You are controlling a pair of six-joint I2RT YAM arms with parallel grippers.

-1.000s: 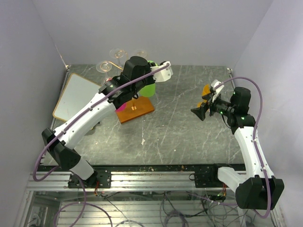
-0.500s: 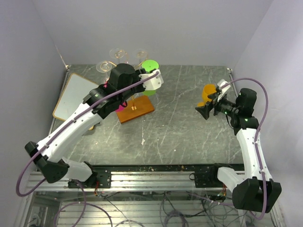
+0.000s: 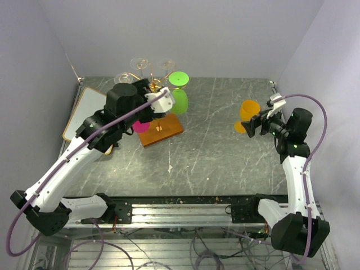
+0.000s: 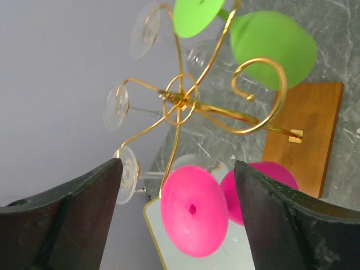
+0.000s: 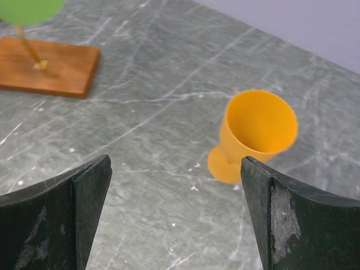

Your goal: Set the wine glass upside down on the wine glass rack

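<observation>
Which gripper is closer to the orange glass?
Right. The right gripper is open just beside the orange glass, facing it. The left gripper is far off on the other side, open at the rack.

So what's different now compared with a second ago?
The left hand opened, let go of the green glass, now hanging upside down on the wine glass rack, and its arm pulled back leftward. The right hand, open throughout, drifted slightly right. The orange glass, pink glass and rack stayed put.
</observation>
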